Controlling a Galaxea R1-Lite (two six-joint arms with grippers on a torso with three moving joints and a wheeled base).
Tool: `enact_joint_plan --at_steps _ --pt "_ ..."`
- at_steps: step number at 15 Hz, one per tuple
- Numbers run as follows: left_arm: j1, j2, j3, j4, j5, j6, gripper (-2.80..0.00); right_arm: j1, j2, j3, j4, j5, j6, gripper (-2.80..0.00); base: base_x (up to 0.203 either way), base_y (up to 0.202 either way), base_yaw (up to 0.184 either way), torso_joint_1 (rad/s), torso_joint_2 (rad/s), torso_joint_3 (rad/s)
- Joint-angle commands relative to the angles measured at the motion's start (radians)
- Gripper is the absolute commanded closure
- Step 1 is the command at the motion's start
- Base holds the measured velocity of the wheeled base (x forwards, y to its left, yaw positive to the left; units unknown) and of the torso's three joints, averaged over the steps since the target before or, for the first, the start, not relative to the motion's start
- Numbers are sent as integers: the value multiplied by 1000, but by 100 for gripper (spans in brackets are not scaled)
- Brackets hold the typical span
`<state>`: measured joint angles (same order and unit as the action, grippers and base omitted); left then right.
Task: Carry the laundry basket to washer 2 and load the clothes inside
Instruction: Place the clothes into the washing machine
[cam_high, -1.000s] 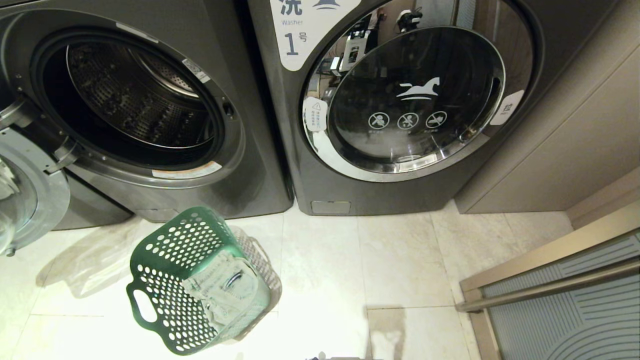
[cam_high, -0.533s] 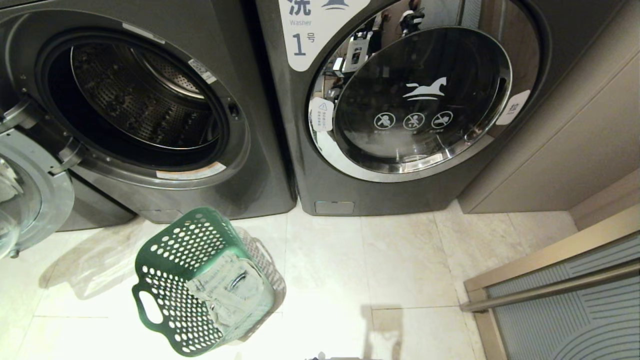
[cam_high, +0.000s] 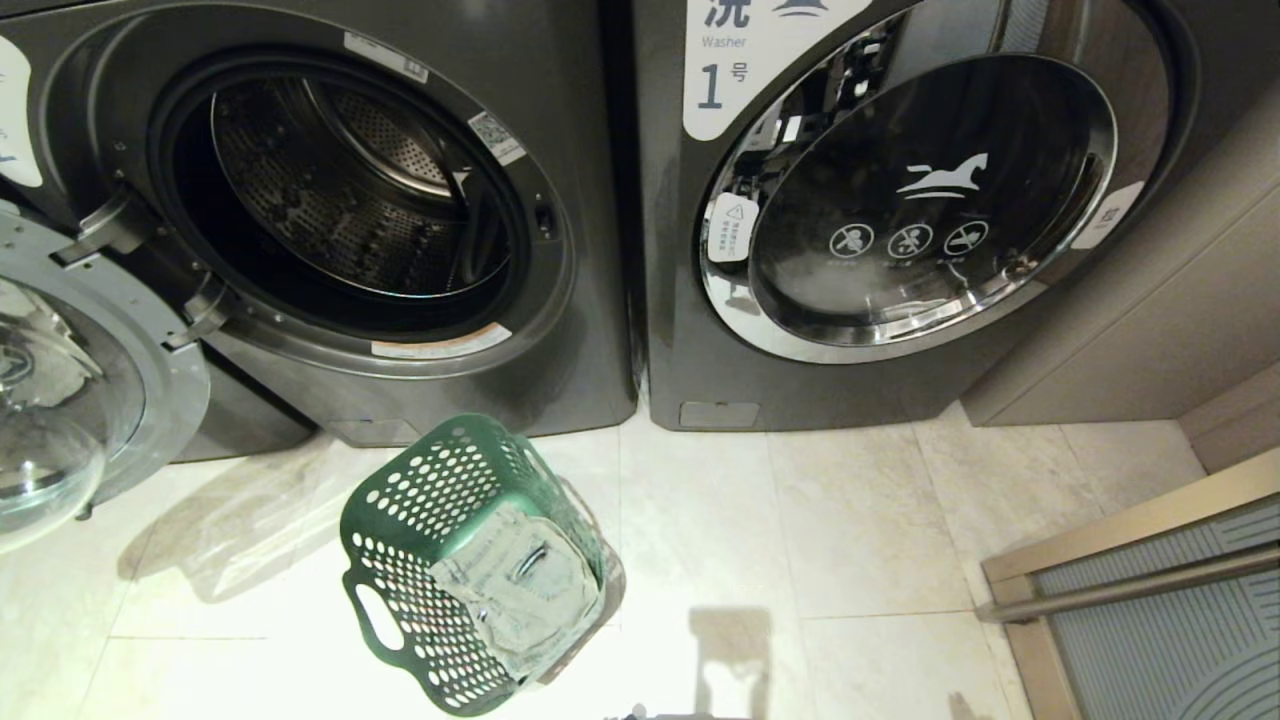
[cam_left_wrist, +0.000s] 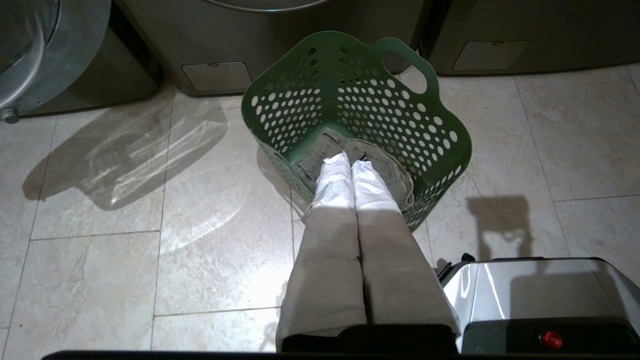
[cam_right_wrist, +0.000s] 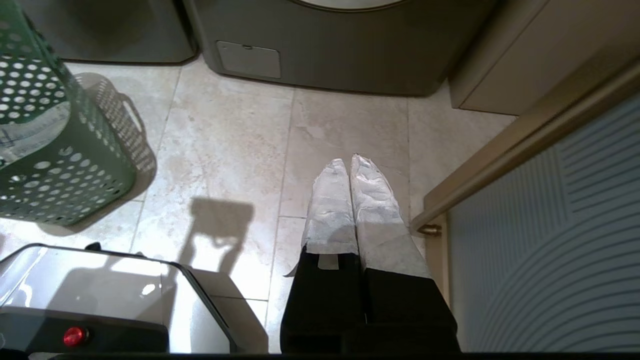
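The basket (cam_high: 470, 560) stands on the tiled floor (cam_high: 850, 540), just in front of the open washer (cam_high: 350, 200) on the left. Its door (cam_high: 70, 380) is swung out to the left, and the steel drum shows inside. A white label at this washer's upper left edge is cut off, so its number cannot be read. The jeans (cam_high: 525, 590) lie folded on the basket's floor, a pocket facing up.

To the right stands the washer marked "1" (cam_high: 900, 200), its door shut.

In the left wrist view, the left gripper (cam_left_wrist: 350, 162) hangs above the basket with its fingers pressed together, holding nothing. In the right wrist view, the right gripper (cam_right_wrist: 347, 165) hangs over bare tiles, fingers likewise together and empty, well right of the basket. A sliding door frame (cam_high: 1130, 560) runs along the right.
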<state>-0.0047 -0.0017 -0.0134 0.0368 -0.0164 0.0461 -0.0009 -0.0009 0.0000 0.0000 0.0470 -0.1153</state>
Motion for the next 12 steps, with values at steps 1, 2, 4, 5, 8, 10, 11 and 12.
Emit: enact_joint_plan --at_steps 1,2,4,5,8,10,11,12 --pt "0 2 0 0 0 -2 0 0 1 0 0 1 -1 0 0 198 -5 0 0 4" --pt "0 2 0 0 0 -3 0 0 1 0 0 1 -1 0 0 196 -2 2 2 2" --pt "0 2 0 0 0 -3 0 0 1 0 0 1 -1 0 0 197 -2 2 4 2" --pt "0 2 0 0 0 -3 0 1 1 0 0 1 -1 0 0 194 -4 2 -2 2" --pt "0 2 0 0 0 -3 0 1 1 0 0 1 -1 0 0 197 -1 -3 6 4" --pt "0 2 0 0 0 -3 0 0 1 0 0 1 -1 0 0 198 0 4 4 1" --pt "0 2 1 0 1 -3 0 0 1 0 0 1 -1 0 0 193 -5 3 -1 4" --pt "0 2 0 0 1 -4 0 -1 1 0 0 1 0 0 0 188 -4 2 2 2"
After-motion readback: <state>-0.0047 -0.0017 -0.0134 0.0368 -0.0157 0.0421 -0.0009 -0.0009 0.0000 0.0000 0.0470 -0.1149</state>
